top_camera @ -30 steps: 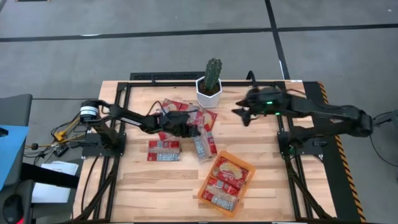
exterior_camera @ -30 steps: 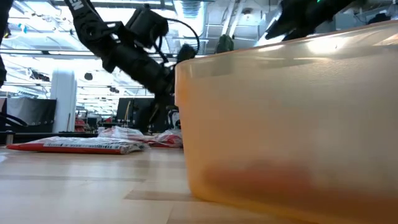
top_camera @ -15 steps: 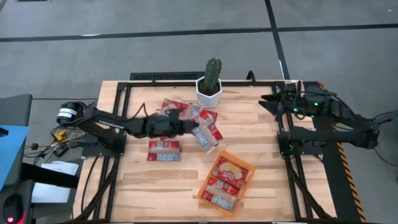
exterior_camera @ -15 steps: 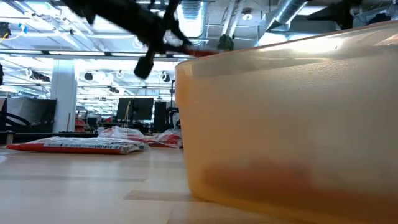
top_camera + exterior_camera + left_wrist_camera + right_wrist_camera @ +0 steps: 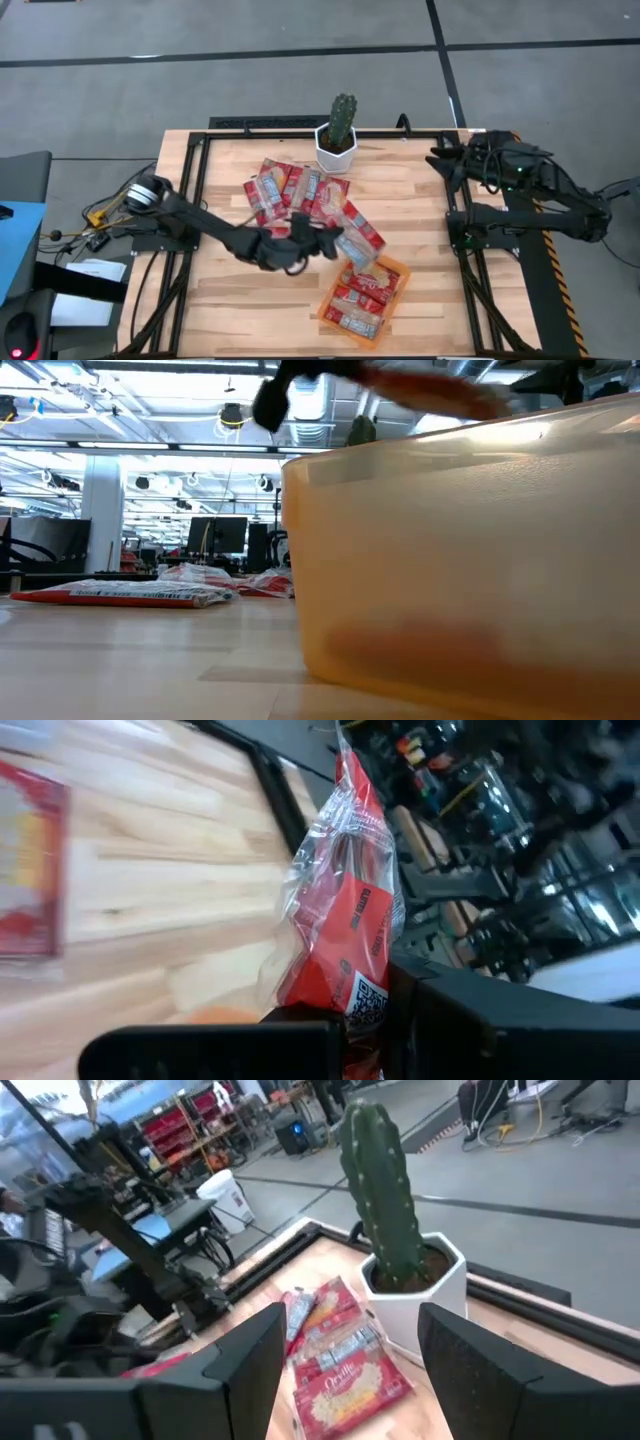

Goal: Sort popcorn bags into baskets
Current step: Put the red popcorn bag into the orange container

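**High view: left arm has carried a packet to the tray's edge**

You can see what changed in the last second. The left gripper (image 5: 322, 241) was over the pile of flat red popcorn packets (image 5: 295, 190) at the table's far middle; it has swung nearer and to the right, jaws pinched shut on one red popcorn packet with a clear crimped end (image 5: 358, 229). That packet now hangs just above the far-left rim of the shallow translucent orange plastic tray (image 5: 399, 283), which already holds several packets. I'd judge the carry nearly done, with only the release left.

The held packet's long axis runs diagonally, from far-left to near-right, its free end pointing toward the tray.

Your right gripper (image 5: 440, 162) has pulled back to the far right edge, jaws wide and empty, facing the green cactus in its white hexagonal pot (image 5: 338, 143).
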